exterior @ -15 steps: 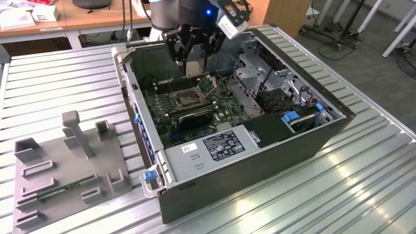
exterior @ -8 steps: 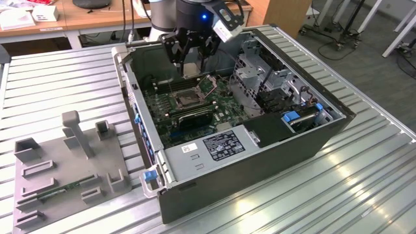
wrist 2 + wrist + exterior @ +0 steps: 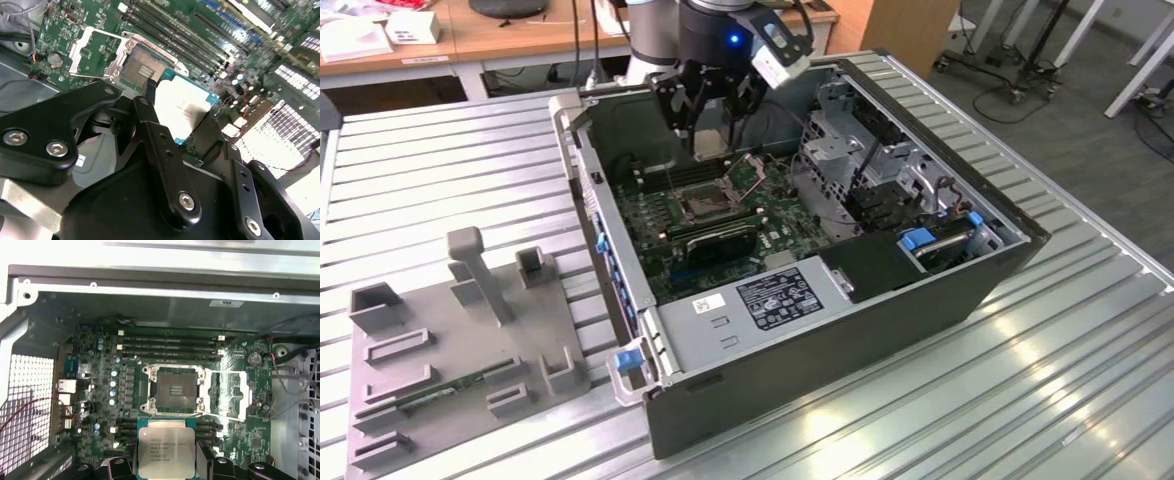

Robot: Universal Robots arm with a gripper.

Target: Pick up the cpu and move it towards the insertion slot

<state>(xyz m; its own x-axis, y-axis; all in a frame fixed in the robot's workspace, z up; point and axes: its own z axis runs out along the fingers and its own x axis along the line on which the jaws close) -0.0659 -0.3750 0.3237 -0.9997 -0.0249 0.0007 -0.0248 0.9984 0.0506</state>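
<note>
My gripper [image 3: 711, 128] is shut on the cpu [image 3: 710, 145], a flat square chip with a silvery face, and holds it above the open computer case. In both wrist views the cpu [image 3: 162, 450] [image 3: 182, 106] sits between the black fingers [image 3: 150, 89]. The insertion slot [image 3: 707, 202] is a square socket with a dark centre and a silver frame on the green board, below the held chip. In the first wrist view the insertion slot [image 3: 175, 390] lies just beyond the cpu's edge, and its metal cover plate [image 3: 229, 395] is swung open to one side. The insertion slot [image 3: 142, 67] holds nothing.
The case walls [image 3: 607, 215] and a drive cage [image 3: 854, 160] surround the board. Long black memory slots [image 3: 170, 342] run beside the socket. A grey fixture [image 3: 454, 340] with pockets and a green memory stick [image 3: 447, 388] lies on the slatted table at the exterior view's left.
</note>
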